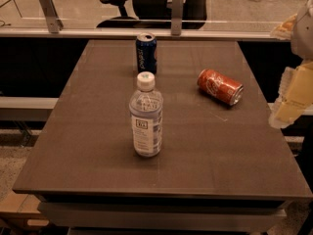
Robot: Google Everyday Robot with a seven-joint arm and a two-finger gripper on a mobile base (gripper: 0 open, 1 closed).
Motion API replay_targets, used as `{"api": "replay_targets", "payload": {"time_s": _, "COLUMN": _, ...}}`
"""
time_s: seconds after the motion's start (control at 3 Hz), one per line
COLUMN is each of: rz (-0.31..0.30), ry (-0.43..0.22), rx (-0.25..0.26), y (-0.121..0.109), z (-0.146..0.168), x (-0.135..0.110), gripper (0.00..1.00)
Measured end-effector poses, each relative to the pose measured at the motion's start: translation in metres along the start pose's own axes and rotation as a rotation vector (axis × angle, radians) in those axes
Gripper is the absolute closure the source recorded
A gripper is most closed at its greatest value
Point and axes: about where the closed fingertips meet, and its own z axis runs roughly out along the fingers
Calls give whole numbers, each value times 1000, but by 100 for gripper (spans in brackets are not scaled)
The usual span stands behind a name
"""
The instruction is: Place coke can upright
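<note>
Coke can: the coke can (pixel 220 86) lies on its side on the right half of the table, toward the far part. One silver end points to the near right, the red body with white lettering faces up. Nothing touches it.
My gripper: my gripper (pixel 292 98) hangs at the right edge of the view, beyond the right edge of the table, apart from the coke can. It holds nothing that I can see. It is wide open.
Blue can: a dark blue soda can (pixel 146 52) stands upright near the far edge, left of the coke can and well apart from it.
Water bottle: a clear water bottle (pixel 145 115) with a white cap stands upright near the middle, in front of the blue can.
Table: the brown table (pixel 83 146) carries all three.
Behind: a black office chair (pixel 146 1) stands beyond the far rail.
</note>
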Motion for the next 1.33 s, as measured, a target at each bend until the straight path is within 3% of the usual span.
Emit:
{"api": "replay_targets", "payload": {"time_s": 0.67, "rz": 14, "ry": -6, "rx": 7, "y": -3, "z": -1, "x": -1, "gripper": 0}}
{"api": "replay_targets", "payload": {"time_s": 1.0, "rz": 94, "ry": -53, "rx": -7, "y": -10, "z": 3, "x": 4, "gripper": 0}}
{"api": "replay_targets", "payload": {"time_s": 1.33, "rz": 250, "ry": -105, "rx": -42, "y": -19, "z": 12, "x": 12, "gripper": 0}}
